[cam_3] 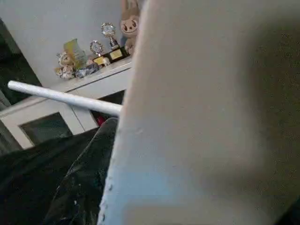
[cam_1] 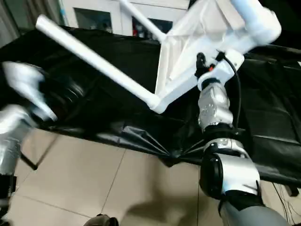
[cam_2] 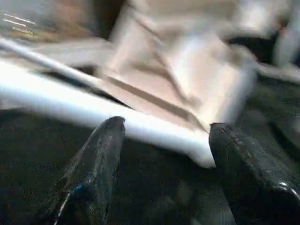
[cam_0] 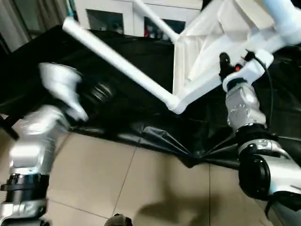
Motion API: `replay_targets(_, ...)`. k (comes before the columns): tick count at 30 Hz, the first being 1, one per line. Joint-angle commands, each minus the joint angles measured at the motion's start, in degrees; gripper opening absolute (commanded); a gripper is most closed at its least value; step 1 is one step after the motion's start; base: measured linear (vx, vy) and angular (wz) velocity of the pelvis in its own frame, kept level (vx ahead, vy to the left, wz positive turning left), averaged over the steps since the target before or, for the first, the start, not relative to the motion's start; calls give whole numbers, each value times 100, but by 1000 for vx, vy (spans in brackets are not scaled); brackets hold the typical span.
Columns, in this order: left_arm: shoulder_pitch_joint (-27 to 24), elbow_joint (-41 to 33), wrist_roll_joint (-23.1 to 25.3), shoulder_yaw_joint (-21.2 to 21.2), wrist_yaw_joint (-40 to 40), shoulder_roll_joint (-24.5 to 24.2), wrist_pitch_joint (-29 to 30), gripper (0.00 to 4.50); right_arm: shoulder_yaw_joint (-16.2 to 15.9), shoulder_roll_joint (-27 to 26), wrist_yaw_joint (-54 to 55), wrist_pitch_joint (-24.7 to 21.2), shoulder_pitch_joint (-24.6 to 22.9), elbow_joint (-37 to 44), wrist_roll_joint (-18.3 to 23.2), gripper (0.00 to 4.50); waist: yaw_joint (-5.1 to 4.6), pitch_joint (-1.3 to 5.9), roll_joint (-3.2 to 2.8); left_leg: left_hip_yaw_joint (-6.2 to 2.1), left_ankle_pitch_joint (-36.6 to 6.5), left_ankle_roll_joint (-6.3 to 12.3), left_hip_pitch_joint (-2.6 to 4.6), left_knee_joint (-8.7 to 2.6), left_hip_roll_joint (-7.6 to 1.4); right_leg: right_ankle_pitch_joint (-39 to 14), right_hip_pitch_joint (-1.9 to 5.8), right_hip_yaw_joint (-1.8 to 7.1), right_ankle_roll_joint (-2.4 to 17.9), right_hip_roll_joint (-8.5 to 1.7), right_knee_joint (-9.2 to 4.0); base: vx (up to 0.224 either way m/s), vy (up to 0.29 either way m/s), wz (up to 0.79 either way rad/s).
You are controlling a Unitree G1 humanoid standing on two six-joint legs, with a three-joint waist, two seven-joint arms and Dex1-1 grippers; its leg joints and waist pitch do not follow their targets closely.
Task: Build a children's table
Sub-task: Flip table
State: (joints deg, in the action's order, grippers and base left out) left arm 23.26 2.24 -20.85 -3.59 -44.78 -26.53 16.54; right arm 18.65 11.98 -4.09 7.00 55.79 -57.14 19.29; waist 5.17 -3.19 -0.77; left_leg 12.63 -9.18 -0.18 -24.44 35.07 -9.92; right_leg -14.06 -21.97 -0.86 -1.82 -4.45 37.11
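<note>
The white table top (cam_0: pixel 207 52) is tilted up on its edge over the black-covered surface, ribbed underside facing me. One long white leg (cam_0: pixel 117 63) sticks out from its lower corner socket (cam_0: pixel 176 103) toward the far left. A second leg (cam_0: pixel 155 21) points back, and a third leg (cam_0: pixel 282 19) sits at the upper right. My right gripper (cam_0: pixel 225 63) is shut on the top's rim; in the right wrist view one black finger (cam_3: pixel 84 183) lies against the white plastic. My left gripper (cam_2: pixel 167 125) is open just below the long leg (cam_2: pixel 70 105), not touching it.
A crumpled black sheet (cam_0: pixel 155 136) covers the low work surface and hangs over its front edge onto the tiled floor (cam_0: pixel 141 188). Behind stands a white glass-door cabinet (cam_0: pixel 108 16) with trophies and plush toys (cam_3: pixel 101 47) on it.
</note>
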Motion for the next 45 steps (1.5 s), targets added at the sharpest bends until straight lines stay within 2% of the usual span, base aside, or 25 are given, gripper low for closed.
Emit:
replay_targets(1, 87, -117, 155, 252, -201, -100, 117, 320, -309, 215, 223, -208, -69, 56, -563, 210, -55, 423, 8, -169, -960, -280, 311, -416, -286, 32, 63, 137, 1061, -292, -379, 0, 0, 0)
replay_targets(4, 183, -72, 304, 428, -276, -126, 130, 320, -551, 313, 330, -391, -61, 204, -864, 210, -60, 425, 16, -164, -946, -284, 312, -409, -284, 78, 71, 140, 1082, -283, -379, 0, 0, 0)
replay_targets(6, 267, 8, 462, 514, -243, -123, 74, 320, -748, 402, 447, -520, -50, 347, -1126, 210, -57, 419, 12, -160, -981, -331, 336, -410, -284, 17, 56, 139, 1058, -264, -394, 0, 0, 0)
replay_targets(7, 267, 8, 462, 514, -243, -123, 74, 320, -748, 402, 447, -520, -50, 347, -1126, 210, -62, 423, 15, -159, -995, -346, 332, -406, -280, 17, 61, 141, 1059, -267, -387, 0, 0, 0)
replay_targets(9, 384, 71, 547, 617, -135, -133, 116, 320, -1083, 517, 629, -765, -37, 595, -1503, 209, -69, 421, 21, -170, -987, -419, 328, -415, -281, -4, 69, 137, 1026, -260, -385, 0, 0, 0)
replay_targets(11, 432, 93, 581, 676, -123, -122, 113, 320, -1240, 543, 702, -880, -40, 712, -1679, 209, -65, 424, 24, -166, -966, -430, 325, -407, -273, 52, 71, 143, 1010, -263, -379, 0, 0, 0)
replay_targets(17, 467, 33, 622, 787, -177, -80, 142, 320, -1394, 507, 944, -1162, -118, 1005, -1899, 199, -74, 437, 37, -165, -914, -392, 324, -391, -272, 282, 81, 148, 983, -255, -361, 0, 0, 0)
replay_targets(25, 524, -67, 691, 858, -206, -75, 20, 320, -1563, 343, 948, -1403, -268, 1319, -2019, 199, -69, 435, 52, -170, -883, -386, 315, -396, -272, 268, 89, 148, 945, -260, -359, 0, 0, 0)
replay_targets(26, 558, -51, 764, 879, -160, -78, -71, 320, -1589, 315, 828, -1319, -297, 1343, -1998, 199, -79, 434, 78, -166, -886, -380, 313, -396, -274, 257, 93, 150, 935, -262, -361, 0, 0, 0)
replay_targets(27, 580, -39, 814, 892, -127, -78, -133, 320, -1605, 296, 748, -1271, -321, 1373, -1974, 255, -75, 436, 69, -170, -891, -371, 312, -394, -274, 248, 94, 151, 934, -267, -362, 0, 0, 0)
replay_targets(28, 638, 14, 926, 913, -48, -85, -212, 320, -1659, 268, 666, -1082, -376, 1410, -1987, 269, -87, 430, 92, -169, -900, -344, 303, -396, -278, 208, 98, 153, 921, -273, -375, 0, 0, 0)
replay_targets(29, 717, 106, 1078, 932, 68, -82, -348, 320, -1718, 238, 614, -892, -438, 1450, -2012, 269, -86, 429, 79, -173, -878, -346, 297, -393, -280, 187, 97, 156, 912, -279, -379, 0, 0, 0)
replay_targets(31, 772, 184, 1199, 936, 168, -67, -493, 320, -1745, 215, 601, -808, -477, 1481, -2022, 286, -95, 439, 78, -176, -843, -359, 303, -386, -281, 260, 100, 158, 905, -276, -369, 0, 0, 0)
replay_targets(33, 779, 282, 1252, 913, 380, 117, -622, 320, -1680, 131, 730, -559, -606, 1451, -1989, 305, -128, 443, 107, -180, -762, -345, 287, -390, -278, 434, 119, 148, 954, -269, -345, 0, 0, 0)
replay_targets(35, 707, 394, 1407, 915, 780, 363, -840, 320, -1546, 18, 959, -345, -757, 1441, -1933, 323, -170, 455, 105, -172, -652, -213, 272, -366, -275, 727, 137, 154, 1066, -275, -330, 0, 0, 0)
replay_targets(38, 728, 456, 1603, 998, 962, 421, -1083, 320, -1481, -50, 963, -242, -833, 1461, -1854, 342, -186, 458, 126, -174, -645, -92, 270, -354, -278, 742, 153, 150, 1083, -275, -341, 0, 0, 0)
replay_targets(41, 766, 441, 1596, 1090, 799, 412, -1176, 320, -1497, -74, 978, -159, -926, 1514, -1878, 377, -168, 457, 116, -174, -620, -27, 281, -351, -286, 665, 136, 148, 1113, -274, -341, 0, 0, 0)
replay_targets(45, 893, 626, 2025, 1432, 565, 217, -1863, 320, -1486, -188, 969, 76, -1135, 1319, -1891, 411, -163, 450, 77, -183, -764, -65, 296, -369, -295, 493, 113, 148, 1089, -281, -363, 0, 0, 0)
